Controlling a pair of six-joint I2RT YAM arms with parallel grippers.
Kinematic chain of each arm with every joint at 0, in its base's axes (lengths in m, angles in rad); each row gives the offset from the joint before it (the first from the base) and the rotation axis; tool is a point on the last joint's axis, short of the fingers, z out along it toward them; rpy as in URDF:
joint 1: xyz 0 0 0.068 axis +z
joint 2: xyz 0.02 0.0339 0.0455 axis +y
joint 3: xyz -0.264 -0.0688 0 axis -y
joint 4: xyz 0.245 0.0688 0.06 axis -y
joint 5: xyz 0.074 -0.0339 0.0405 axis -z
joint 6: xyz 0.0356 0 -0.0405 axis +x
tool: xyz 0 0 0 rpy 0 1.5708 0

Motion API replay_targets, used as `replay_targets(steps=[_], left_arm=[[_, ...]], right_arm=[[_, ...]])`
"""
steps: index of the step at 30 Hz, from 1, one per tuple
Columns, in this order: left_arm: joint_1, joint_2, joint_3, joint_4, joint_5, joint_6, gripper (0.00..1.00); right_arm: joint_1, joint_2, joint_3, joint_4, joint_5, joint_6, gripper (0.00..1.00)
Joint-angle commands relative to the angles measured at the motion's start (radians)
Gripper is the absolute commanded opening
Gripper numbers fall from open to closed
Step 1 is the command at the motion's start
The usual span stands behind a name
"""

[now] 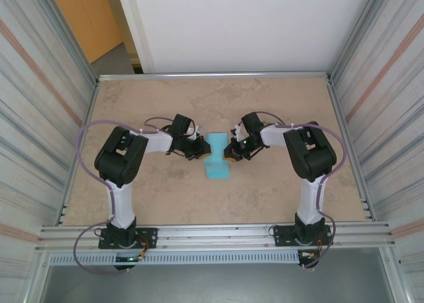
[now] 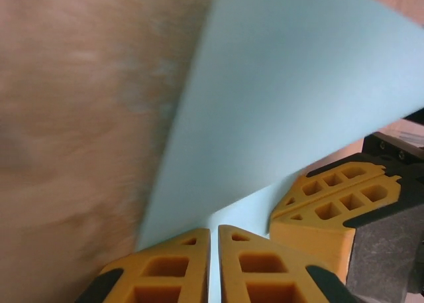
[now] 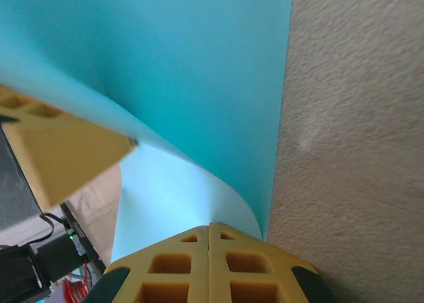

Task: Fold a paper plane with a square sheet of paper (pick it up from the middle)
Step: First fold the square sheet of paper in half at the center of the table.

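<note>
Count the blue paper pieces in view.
1: the sheet of paper at the centre of the table, curled up between the left gripper and right gripper, the right one shut at an edge. A second under it would be hidden.

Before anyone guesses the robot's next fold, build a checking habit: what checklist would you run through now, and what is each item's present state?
1. Left gripper pinches the paper: not ok, blue shows between its part-open fingers.
2. Right gripper shut: ok.
3. Paper caught in right gripper: cannot tell.
4. Fold pressed flat: not ok, the paper curves upward.
5. Grippers clear of each other: ok, though close.
6. Paper well inside the table edges: ok.
</note>
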Motion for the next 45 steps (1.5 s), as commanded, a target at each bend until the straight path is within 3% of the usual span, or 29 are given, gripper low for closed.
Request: replay_targets(steps=[1,5,10,15,21,26,31,39,45], left_arm=[[0.072,-0.025,-0.063,-0.047,-0.069,0.033,0.12],[0.071,-0.111,-0.083,-0.012,-0.053,0.029,0.12],[0.008,-0.169,-0.086,0.126,-0.018,-0.032,0.12],[-0.063,-0.077,0.006,0.107,-0.044,-0.040,0.12],[-0.069,0.025,0.098,0.070,-0.053,-0.027,0.12],[-0.047,0.083,0.149,-0.036,-0.120,0.031,0.12],[0.015,0.094,0.114,-0.020,-0.124,0.039,0.12],[0.144,0.075,0.107,0.007,-0.050,0.065,0.12],[0.117,-0.023,0.107,0.025,-0.015,0.063,0.12]], right_arm=[[-0.011,0.134,-0.071,-0.122,0.290,-0.022,0.05],[-0.011,0.131,-0.072,-0.121,0.289,-0.022,0.05],[-0.012,0.135,-0.074,-0.121,0.291,-0.025,0.05],[-0.014,0.135,-0.073,-0.120,0.292,-0.027,0.05],[-0.018,0.134,-0.073,-0.120,0.291,-0.030,0.05],[-0.023,0.131,-0.076,-0.122,0.295,-0.035,0.06],[-0.029,0.126,-0.079,-0.122,0.298,-0.038,0.06],[-0.036,0.123,-0.080,-0.124,0.304,-0.039,0.06],[-0.035,0.117,-0.079,-0.124,0.301,-0.041,0.05]])
